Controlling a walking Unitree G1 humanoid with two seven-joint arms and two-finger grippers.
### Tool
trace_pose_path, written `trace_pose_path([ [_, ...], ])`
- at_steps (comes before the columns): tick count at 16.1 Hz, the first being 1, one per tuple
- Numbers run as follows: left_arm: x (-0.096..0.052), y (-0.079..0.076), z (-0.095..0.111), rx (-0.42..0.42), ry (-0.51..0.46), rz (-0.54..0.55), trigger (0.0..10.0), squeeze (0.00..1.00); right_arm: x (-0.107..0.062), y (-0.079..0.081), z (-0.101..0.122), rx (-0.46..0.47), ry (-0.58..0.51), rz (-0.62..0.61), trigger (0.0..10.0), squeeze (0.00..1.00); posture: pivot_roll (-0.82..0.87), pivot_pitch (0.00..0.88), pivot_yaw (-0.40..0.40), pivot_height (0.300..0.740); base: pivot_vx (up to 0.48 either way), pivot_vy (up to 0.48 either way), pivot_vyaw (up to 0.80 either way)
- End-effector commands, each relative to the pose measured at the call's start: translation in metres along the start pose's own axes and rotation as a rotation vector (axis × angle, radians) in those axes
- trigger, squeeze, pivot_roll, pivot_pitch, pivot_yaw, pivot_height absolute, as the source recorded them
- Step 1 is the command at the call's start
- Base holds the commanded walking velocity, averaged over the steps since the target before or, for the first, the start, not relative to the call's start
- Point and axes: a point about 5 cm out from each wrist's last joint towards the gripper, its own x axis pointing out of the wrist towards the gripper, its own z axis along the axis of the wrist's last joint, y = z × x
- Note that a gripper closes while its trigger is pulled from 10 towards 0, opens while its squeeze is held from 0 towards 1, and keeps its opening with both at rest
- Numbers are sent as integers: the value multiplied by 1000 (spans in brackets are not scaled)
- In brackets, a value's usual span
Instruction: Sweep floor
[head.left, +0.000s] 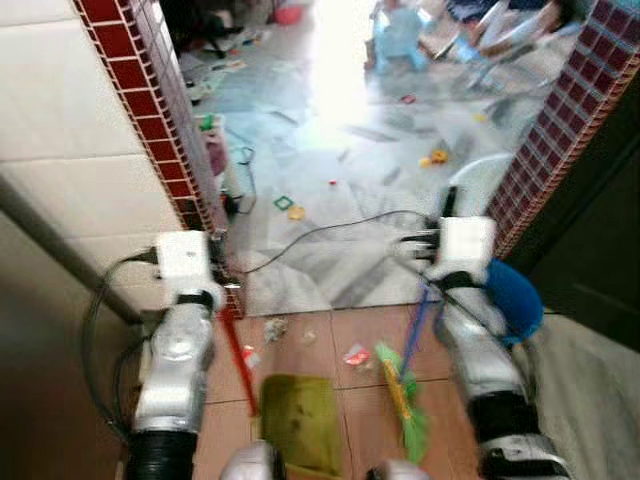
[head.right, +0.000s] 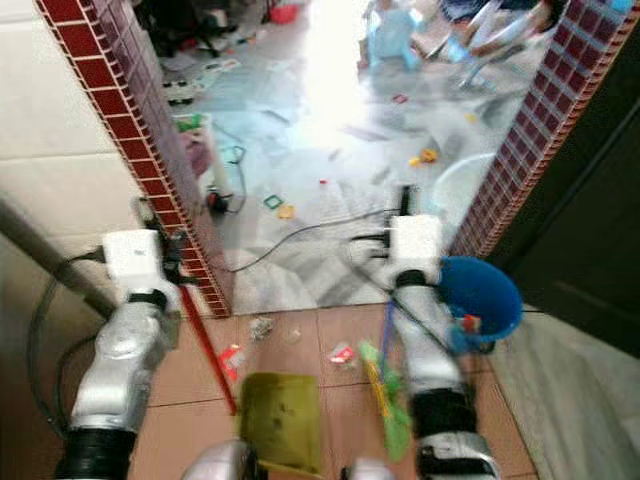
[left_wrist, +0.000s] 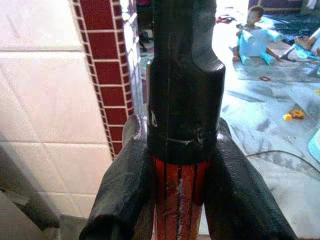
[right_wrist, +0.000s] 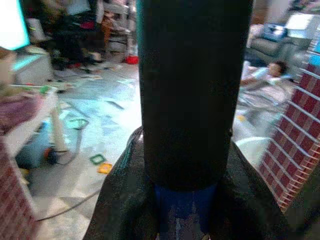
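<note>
The left tool (left_wrist: 180, 200) is clamping its two black fingers (left_wrist: 125, 195) around the red handle (head.left: 238, 365) of the dustpan (head.left: 300, 420), whose yellow-green pan is resting on the terracotta floor tiles (head.left: 300, 350) between the robot's arms. The right tool (right_wrist: 185, 210) is gripping the blue handle (head.left: 418, 325) of the broom (head.left: 405, 400), with its fingers closed on either side of the shaft just below a black grip section. The broom's green bristles are sitting on the tiles just beside the dustpan. Small litter scraps (head.left: 355, 354) are lying on the tiles ahead of the pan. A blue bucket (head.right: 480, 298) is standing beside the right arm. A black cable (head.left: 330, 228) is trailing across the grey marble floor (head.left: 330, 150) beyond the red-tiled doorway pillar (head.left: 150, 110).
</note>
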Motion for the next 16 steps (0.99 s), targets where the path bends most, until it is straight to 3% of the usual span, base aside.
trace_pose_path([
  [1,3,1,16,35,-60,10,10000,0,3,-2,6,13,-28,-19,10000,0,-19,0,47,740,0,0,0],
  [12,-4,-5,16,20,-63,15,10000,0,-5,0,-2,-1,2,21,10000,0,-7,0,5,740,0,0,0],
  [16,-5,-4,16,27,-64,0,10000,0,-3,-1,-1,-11,0,16,10000,0,-3,0,6,740,0,-322,138],
])
